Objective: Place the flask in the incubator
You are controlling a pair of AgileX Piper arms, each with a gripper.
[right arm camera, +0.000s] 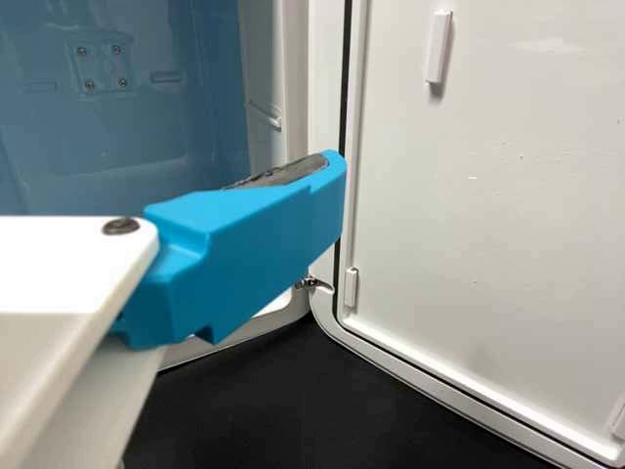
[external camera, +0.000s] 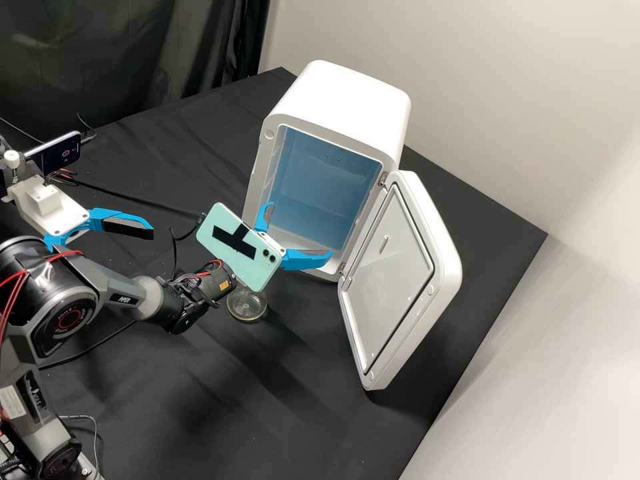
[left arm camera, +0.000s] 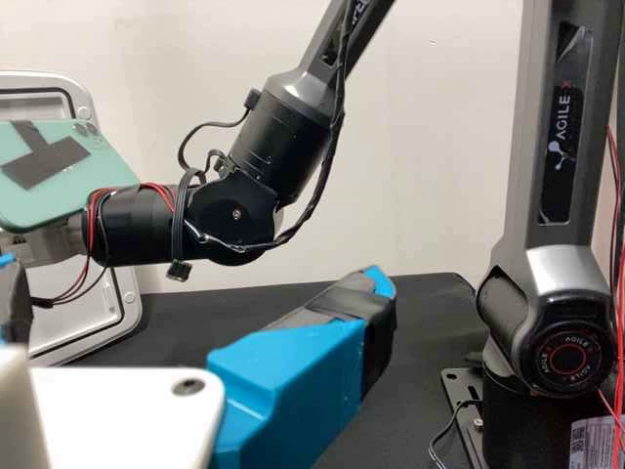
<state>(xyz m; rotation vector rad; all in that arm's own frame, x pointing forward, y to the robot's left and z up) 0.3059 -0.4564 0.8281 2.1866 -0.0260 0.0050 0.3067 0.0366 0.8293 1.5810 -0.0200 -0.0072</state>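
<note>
Evidently early: incubator (external camera: 347, 107) open, flask (external camera: 247, 305) unheld mid-worktop, left gripper (external camera: 100, 230) and right gripper (external camera: 300, 229) spread-fingered, empty.

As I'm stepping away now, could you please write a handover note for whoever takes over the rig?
Left tool: open, empty, out at the bench edge, away from the incubator.
Right tool: open, empty, at the incubator's mouth.
Things: door swung wide; a clear round vessel lies on the bench under the right wrist.
Done: door open.
Left: grasp the vessel and set it inside.
</note>
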